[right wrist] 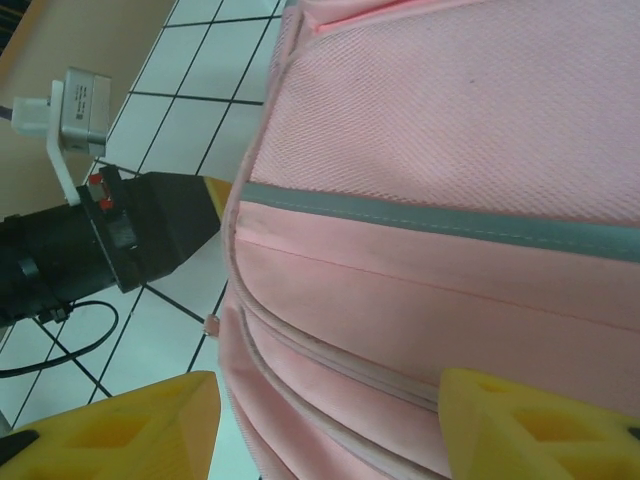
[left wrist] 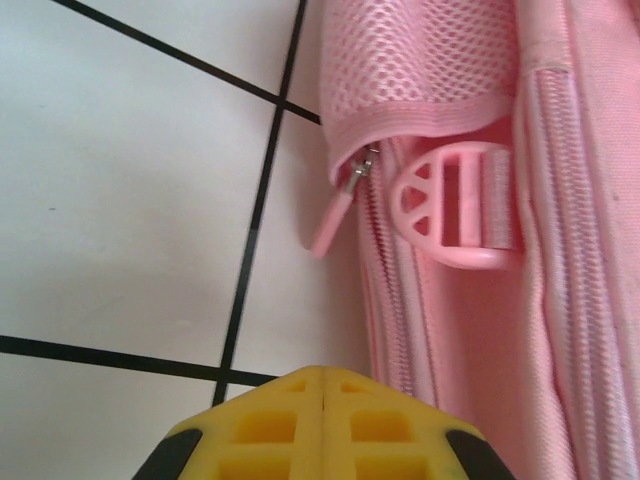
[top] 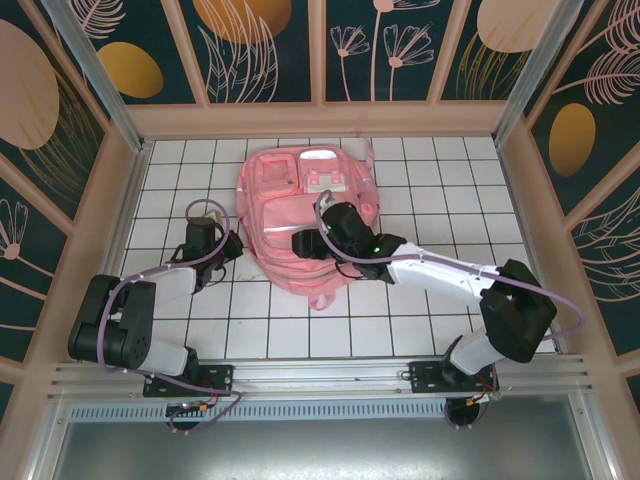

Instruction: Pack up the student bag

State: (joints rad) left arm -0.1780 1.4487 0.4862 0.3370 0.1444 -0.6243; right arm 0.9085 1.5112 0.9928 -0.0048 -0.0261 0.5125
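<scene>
We see the student bag (top: 300, 215) lying flat, front up, on the white tiled table (top: 170, 180). L gripper (left wrist: 322, 385) sits low, just beside the bag's edge on the L-arm side. It's clenched: yellow fingers pressed together, nothing betw. them. Just ahead of it on the bag's side are a pink zip pull (left wrist: 335, 215), a pink plastic buckle (left wrist: 455, 205) & a mesh pocket (left wrist: 420, 60). R gripper (right wrist: 330, 400) is over the bag's lower front, near the grey reflective strip (right wrist: 450, 222). It's released, jaws well apart, both fingers over the fabric. We can't tell if it touches.
</scene>
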